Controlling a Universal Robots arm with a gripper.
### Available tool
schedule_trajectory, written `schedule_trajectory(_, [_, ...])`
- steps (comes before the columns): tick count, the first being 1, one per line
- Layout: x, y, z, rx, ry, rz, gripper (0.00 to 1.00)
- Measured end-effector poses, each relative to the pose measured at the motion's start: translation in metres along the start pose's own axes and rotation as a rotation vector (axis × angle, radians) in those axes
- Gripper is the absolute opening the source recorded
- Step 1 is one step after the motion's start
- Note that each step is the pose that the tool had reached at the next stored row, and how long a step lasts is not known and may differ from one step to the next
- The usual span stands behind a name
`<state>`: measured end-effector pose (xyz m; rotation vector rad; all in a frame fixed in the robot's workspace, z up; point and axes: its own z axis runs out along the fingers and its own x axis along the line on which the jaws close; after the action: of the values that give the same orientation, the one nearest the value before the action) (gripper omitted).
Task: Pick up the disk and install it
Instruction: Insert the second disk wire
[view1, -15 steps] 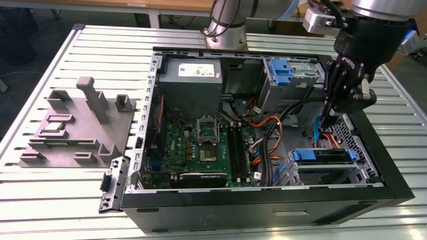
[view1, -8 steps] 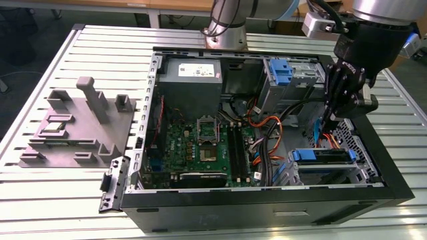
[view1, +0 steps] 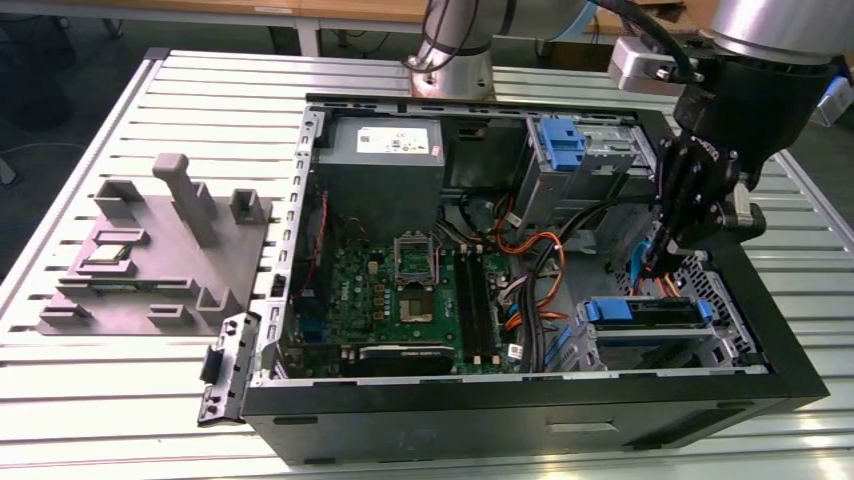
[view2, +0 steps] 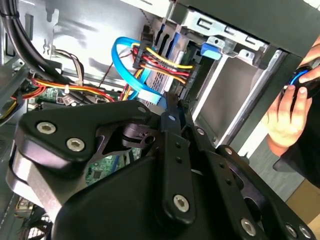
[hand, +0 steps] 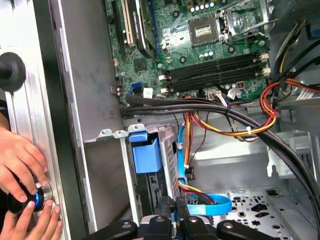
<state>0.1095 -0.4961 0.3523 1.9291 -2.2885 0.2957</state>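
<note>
Claw (view1: 674, 235) inside computer case (view1: 534, 400), at the drive bay.
Coloured wires and a flat blue cable are just beyond the clenched claw tips.

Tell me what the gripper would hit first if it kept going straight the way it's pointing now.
Probably the bundle of red, yellow and black wires with the flat blue cable at the drive cage; the gripper points straight at them in both wrist views, though depth is hard to judge.
</note>
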Motion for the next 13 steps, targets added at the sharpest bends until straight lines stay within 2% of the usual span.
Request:
schedule_trajectory(4, [0.0010,0.0011,0.0003,0.0257,-0.0054,0.001,0.16])
schedule_trajectory(6, [0.0015,0.0023,0.0005,0.0355,-0.0077,0.001,0.16])
schedule_trajectory(9, [0.0025,0.0048,0.0016,0.0451,-0.0108,0.001,0.16])
schedule_trajectory(13, [0.0034,0.0074,0.0038,0.0533,-0.0156,-0.005,0.16])
